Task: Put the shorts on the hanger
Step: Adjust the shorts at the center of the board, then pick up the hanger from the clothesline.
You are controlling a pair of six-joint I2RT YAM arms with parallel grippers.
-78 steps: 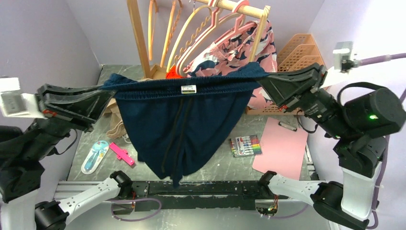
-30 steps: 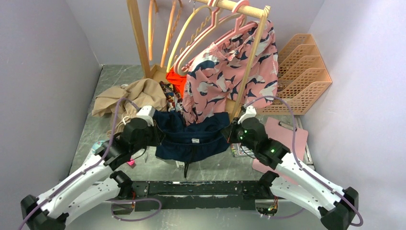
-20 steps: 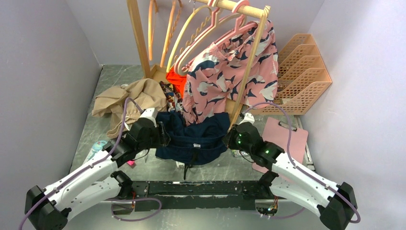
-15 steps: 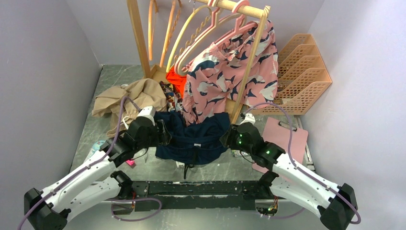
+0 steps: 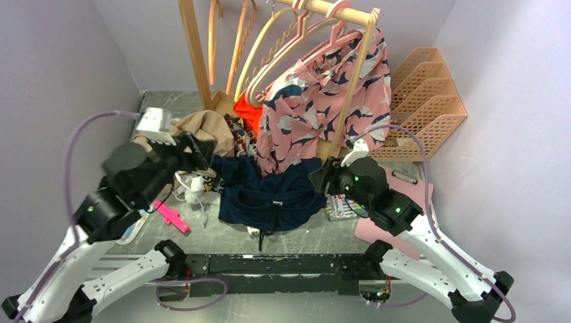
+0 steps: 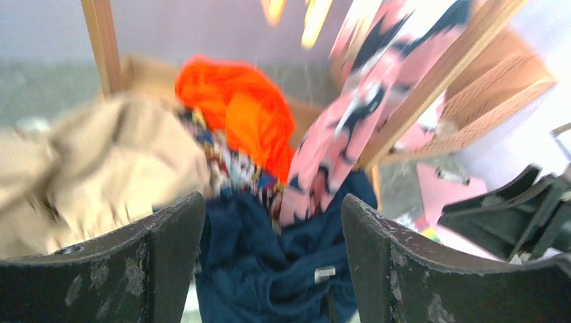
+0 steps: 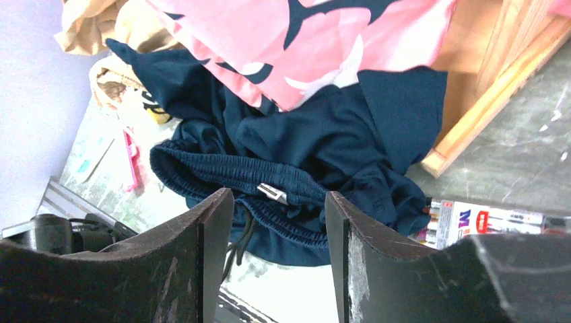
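The navy shorts (image 5: 269, 194) lie crumpled on the table below the rack, waistband and drawstring toward the near edge, free of both grippers. They also show in the left wrist view (image 6: 269, 269) and the right wrist view (image 7: 303, 134). My left gripper (image 5: 198, 152) is open, raised up and to the left of the shorts, with nothing between its fingers (image 6: 271, 202). At the shorts' right edge my right gripper (image 5: 320, 177) also stands open and empty (image 7: 277, 198). A pale cream hanger (image 5: 254, 54) hangs on the rack at the back.
Pink printed shorts (image 5: 323, 101) hang from the wooden rack (image 5: 194, 54), just behind the navy shorts. A tan garment (image 5: 195, 129) and an orange cloth (image 5: 246, 108) lie at the rack's foot. A peach organiser (image 5: 421, 101), pink clipboard (image 5: 397, 195), marker set (image 5: 340, 208) and pink tool (image 5: 172, 217) sit around.
Both grippers have opened and let go of the shorts, which now lie loose on the table. Both arms have come down from where they held the shorts up; the left has since lifted partway again, to the left.
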